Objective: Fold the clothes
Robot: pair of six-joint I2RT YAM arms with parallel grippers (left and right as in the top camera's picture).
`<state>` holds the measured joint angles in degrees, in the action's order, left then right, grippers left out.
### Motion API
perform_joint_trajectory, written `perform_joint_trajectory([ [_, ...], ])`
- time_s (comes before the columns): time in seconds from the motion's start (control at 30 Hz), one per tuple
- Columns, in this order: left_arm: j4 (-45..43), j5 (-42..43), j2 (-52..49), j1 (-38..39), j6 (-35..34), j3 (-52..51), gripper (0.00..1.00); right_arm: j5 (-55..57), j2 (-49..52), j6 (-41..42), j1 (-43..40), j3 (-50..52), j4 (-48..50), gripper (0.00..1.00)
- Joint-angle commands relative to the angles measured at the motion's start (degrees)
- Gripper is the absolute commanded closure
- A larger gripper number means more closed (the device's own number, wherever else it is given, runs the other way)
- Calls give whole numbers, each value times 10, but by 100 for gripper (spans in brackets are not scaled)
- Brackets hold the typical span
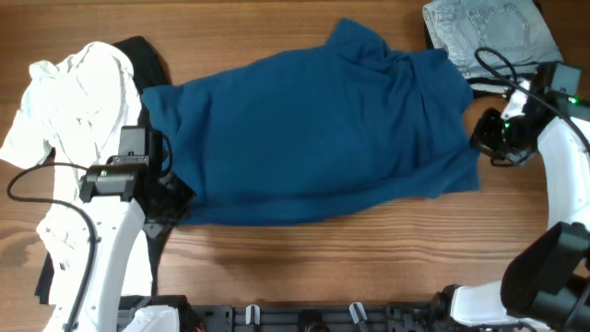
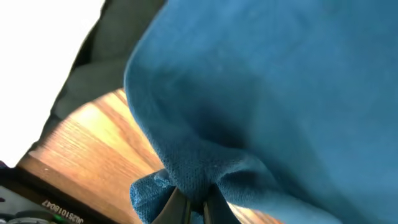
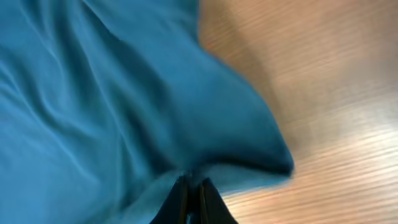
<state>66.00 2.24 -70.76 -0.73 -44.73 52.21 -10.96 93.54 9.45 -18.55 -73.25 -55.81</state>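
Observation:
The deep-blue shirt (image 1: 313, 138) lies spread across the middle of the table, crumpled at its upper right. My left gripper (image 1: 175, 198) is at the shirt's lower left corner and is shut on a pinch of blue cloth (image 2: 205, 174) well above the wood; its fingers (image 2: 177, 205) are almost together. At the shirt's right edge, my right gripper (image 1: 479, 138) is likewise shut on a fold of the blue fabric (image 3: 236, 143). A white shirt (image 1: 74, 101) lies bunched at the far left, with a black garment (image 1: 147, 60) partly showing from under it.
Folded pale denim jeans (image 1: 489, 32) lie at the back right corner, behind the right arm (image 1: 562, 166). The left arm (image 1: 101, 249) reaches over the white shirt. Bare wood (image 1: 350, 258) shows along the table's front, with the arms' base rail (image 1: 304, 318) at the near edge.

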Motion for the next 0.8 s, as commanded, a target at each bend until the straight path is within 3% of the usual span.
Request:
perform_joint_trajectory([
  [0.0, -24, -45, -45, 1, -25, -3, 96, -20, 8, -19, 45, -3, 66, 96],
  [0.33, -148, -130, -187, 1, -25, -3, 96, -18, 94, -20, 71, -3, 215, 96],
  [0.53, -215, -145, -210, -9, -25, -3, 96, -37, 117, -24, 71, -3, 292, 96],
  [0.7, -221, -148, -210, -11, -24, -3, 96, -41, 122, -31, 82, -3, 317, 96],
  [0.73, -221, -148, -210, -11, -24, -3, 89, -41, 122, -31, 87, -3, 323, 93],
  [0.77, -221, -148, -210, -11, -24, -3, 75, -41, 122, -31, 89, -3, 325, 86],
])
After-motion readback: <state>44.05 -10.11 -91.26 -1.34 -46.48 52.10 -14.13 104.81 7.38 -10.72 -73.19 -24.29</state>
